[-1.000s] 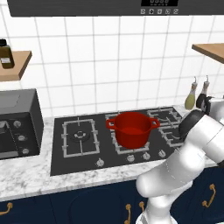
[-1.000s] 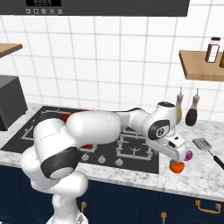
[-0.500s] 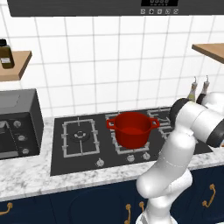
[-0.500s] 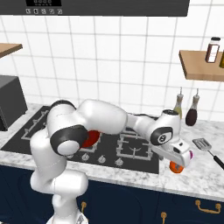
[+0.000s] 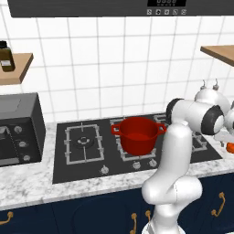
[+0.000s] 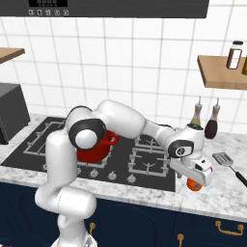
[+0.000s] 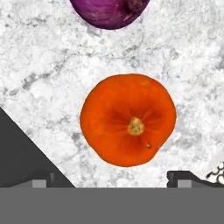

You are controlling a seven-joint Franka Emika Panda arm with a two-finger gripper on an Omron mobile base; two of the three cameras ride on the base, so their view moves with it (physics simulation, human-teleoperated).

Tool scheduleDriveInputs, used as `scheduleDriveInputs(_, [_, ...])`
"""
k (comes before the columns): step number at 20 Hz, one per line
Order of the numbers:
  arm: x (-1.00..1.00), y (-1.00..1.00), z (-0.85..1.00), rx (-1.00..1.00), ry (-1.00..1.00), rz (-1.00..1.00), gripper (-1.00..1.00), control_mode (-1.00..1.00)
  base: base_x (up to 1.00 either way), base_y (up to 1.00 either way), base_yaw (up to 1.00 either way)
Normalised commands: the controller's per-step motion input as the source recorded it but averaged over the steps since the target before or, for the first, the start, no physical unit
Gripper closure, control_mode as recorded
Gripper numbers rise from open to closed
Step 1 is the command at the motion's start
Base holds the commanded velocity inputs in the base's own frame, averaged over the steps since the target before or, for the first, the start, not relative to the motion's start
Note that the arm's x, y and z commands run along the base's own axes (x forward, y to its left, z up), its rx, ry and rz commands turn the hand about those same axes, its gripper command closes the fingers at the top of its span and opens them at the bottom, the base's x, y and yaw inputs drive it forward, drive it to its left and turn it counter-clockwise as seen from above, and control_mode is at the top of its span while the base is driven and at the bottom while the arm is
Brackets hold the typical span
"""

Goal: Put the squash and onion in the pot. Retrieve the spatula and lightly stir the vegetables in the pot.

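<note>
Hovering my hand [image 6: 197, 177] with fingers spread wide, I am looking straight down on the squash [image 7: 128, 119], lying on the bench [image 7: 52, 65] near its front edge, onion [image 7: 109, 12] just beyond. Being round, it risks rolling off if one finger nudges it first.

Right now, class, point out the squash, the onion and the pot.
squash [image 7: 128, 120], hand view, its orange top beside the stem.
onion [image 7: 109, 12], hand view, its purple skin.
pot [image 5: 137, 141], left base view, its red outer wall.
</note>
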Motion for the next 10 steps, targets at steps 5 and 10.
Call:
scheduleDriveInputs(5, [0.25,-0.13,-0.18,0.08,0.05,0.0,-1.0,-1.0,0.0,0.0,0.0])
scheduleDriveInputs(10, [0.14,-0.2,-0.25,0.03,0.05,0.0,-1.0,-1.0,0.0,0.0,0.0])
